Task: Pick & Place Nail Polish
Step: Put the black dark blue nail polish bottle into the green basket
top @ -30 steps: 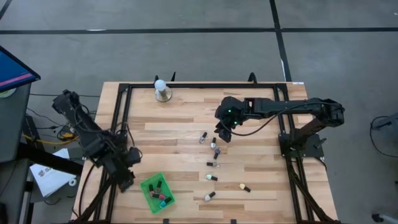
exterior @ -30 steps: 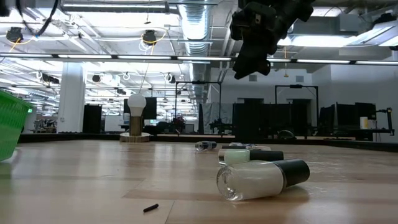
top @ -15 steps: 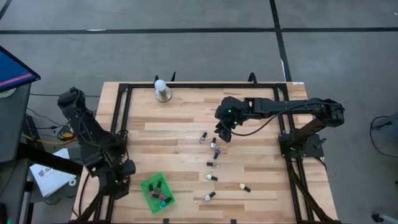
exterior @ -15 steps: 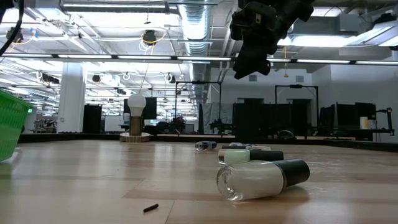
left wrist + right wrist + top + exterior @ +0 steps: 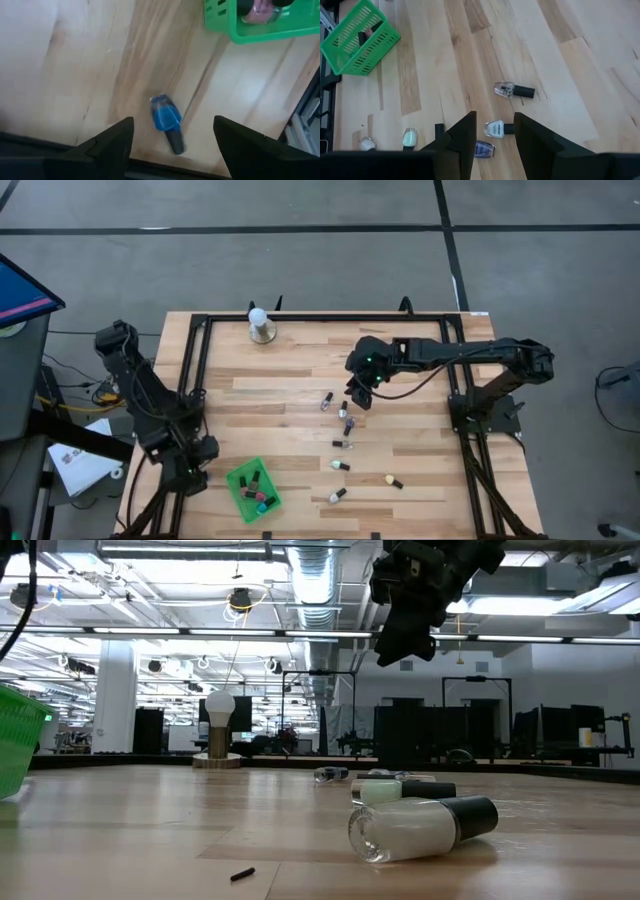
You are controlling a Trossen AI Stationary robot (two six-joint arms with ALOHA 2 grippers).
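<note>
Several tiny nail polish bottles lie on their sides on the wooden table, in a loose row from the middle to the front. My right gripper is open and empty, well above the row's far end; below it lie a clear bottle, a pale one and a purple one. My left gripper is open and empty above a blue bottle lying near the front left. In the high view my left arm hides that bottle.
A green basket with several bottles in it stands at the front, just right of my left gripper. A white ball-topped round stand is at the far edge. A black frame runs along the table's sides.
My left gripper has gone a little toward the table's left and near edges, away from the green basket.
</note>
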